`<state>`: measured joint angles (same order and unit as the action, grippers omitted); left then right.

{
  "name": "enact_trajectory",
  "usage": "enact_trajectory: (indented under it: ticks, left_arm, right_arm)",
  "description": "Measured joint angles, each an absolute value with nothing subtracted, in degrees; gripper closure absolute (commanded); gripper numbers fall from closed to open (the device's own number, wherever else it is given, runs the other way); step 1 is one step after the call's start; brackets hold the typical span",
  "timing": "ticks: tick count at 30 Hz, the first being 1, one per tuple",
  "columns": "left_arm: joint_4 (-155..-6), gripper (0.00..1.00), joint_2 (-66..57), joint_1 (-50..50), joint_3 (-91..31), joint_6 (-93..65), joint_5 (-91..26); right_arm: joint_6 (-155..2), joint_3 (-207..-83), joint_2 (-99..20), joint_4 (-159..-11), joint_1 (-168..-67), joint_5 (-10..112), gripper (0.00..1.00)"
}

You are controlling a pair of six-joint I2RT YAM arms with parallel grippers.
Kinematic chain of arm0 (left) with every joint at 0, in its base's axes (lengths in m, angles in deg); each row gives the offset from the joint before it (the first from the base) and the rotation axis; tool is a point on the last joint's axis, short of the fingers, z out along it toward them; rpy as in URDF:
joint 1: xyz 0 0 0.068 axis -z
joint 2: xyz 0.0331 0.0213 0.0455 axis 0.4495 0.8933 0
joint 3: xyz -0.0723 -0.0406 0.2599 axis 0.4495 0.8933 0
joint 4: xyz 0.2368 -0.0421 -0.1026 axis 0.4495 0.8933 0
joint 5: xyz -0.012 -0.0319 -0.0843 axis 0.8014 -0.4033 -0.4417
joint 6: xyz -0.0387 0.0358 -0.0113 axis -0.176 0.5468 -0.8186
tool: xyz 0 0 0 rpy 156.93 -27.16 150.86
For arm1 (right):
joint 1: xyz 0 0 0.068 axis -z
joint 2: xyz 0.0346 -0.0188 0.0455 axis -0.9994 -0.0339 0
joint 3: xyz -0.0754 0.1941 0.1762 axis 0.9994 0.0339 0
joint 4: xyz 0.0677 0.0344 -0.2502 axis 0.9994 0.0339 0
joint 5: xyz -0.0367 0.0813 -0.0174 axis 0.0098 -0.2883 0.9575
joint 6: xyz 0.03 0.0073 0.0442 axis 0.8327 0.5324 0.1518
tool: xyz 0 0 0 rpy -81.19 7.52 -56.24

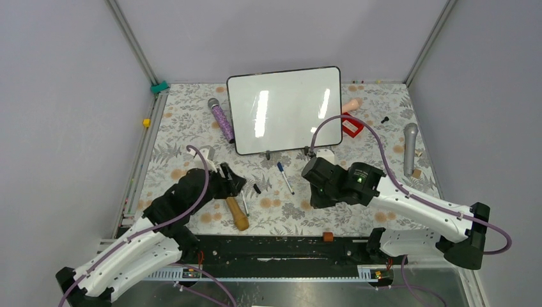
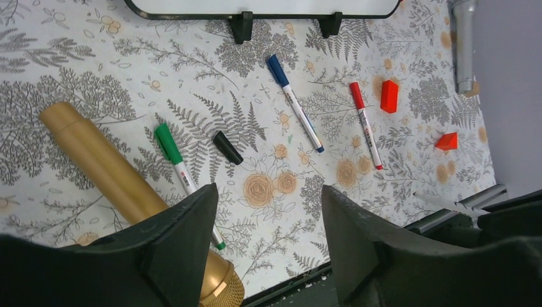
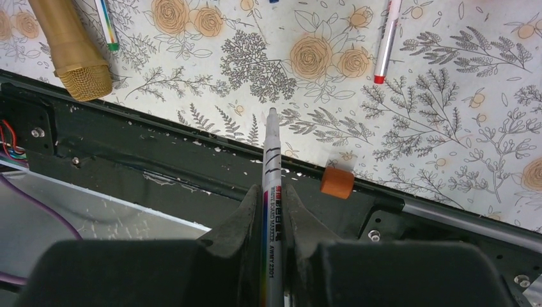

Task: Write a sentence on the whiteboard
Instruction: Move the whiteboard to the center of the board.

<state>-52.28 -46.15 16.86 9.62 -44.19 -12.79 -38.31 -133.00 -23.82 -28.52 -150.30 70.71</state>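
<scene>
The whiteboard stands at the far middle of the table, its long side running left to right and its face turned toward the arms. The right gripper is clenched along a marker, whose tip, seemingly uncapped, points out over the table. The left gripper hangs spread wide above a gold microphone and a green marker.

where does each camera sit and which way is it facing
top external: above and behind the bases, looking down on the table and the whiteboard; both arms show.
left wrist: on the left arm, facing across the table to the whiteboard's feet; the left gripper shows, fingers open.
right wrist: on the right arm, facing the near rail; the right gripper shows, shut on a marker.
shared: the gold microphone is in all three.
</scene>
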Motion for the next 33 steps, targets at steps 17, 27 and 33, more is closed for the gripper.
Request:
enact_trajectory:
  ticks: [17,27,33]
  left_arm:
    - [-42.9,0.01,-54.3,16.9,9.0,-40.8,-13.1]
    - [-42.0,0.01,-53.8,16.9,2.4,-30.3,-11.8]
    - [-43.1,0.01,-49.0,16.4,-2.0,-23.1,-10.8]
  right_arm:
    - [-38.3,-134.8,-22.2,-26.8,-150.3,70.8,1.00]
    - [-42.0,-136.5,-20.1,-24.4,-150.3,75.8,1.00]
    - [-47.7,-145.7,-26.0,-23.6,-149.6,82.2,1.00]
